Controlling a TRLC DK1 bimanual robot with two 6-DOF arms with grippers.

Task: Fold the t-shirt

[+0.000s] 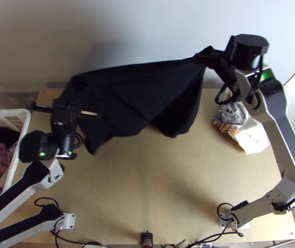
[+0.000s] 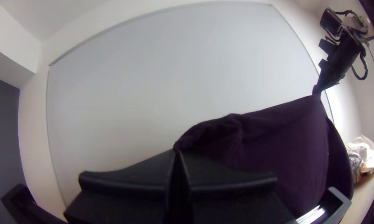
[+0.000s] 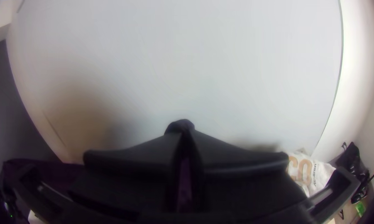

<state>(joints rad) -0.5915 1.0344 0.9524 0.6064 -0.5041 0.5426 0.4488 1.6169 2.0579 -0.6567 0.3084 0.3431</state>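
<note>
Left gripper (image 2: pixel 178 152) and right gripper (image 3: pixel 184 133) each pinch the black t-shirt (image 1: pixel 139 95); lower evenly, upper edge taut, to avoid creases.

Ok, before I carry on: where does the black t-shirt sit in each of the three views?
Top view: t-shirt, upper left to upper middle.
Left wrist view: from the left hand across to the right hand.
Right wrist view: a tuft at the right hand's fingertips, with more between its fingers.
Shared landmark: pale printed cloth.
</note>
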